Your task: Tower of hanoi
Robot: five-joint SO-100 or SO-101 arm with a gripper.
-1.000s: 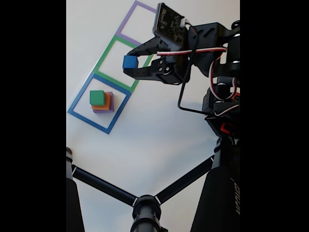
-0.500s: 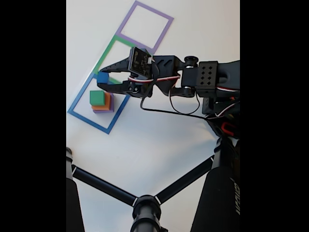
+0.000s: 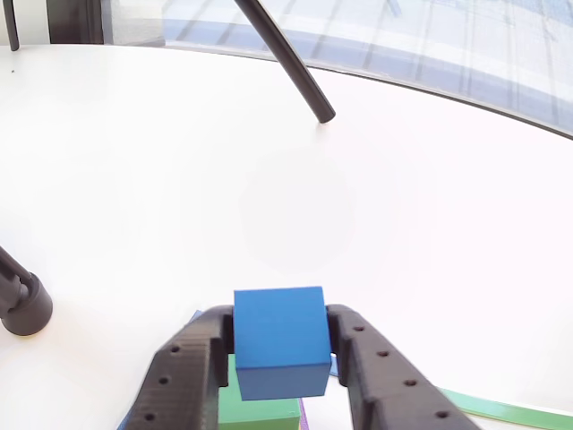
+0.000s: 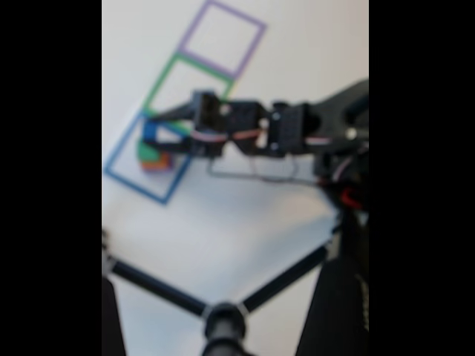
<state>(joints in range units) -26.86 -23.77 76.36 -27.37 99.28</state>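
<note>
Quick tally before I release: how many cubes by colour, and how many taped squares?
Blue cube, held in the jaws: 1
Green cube: 1
Orange cube: 1
Purple cube, sliver showing: 1
Taped squares, blue, green, purple: 3
Total: 7

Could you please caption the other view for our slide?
Gripper holds a blue cube just above the green block.

Pincer-mounted close view forward; blurred fixed view from above, sharing blue cube [image 3: 279, 339].
</note>
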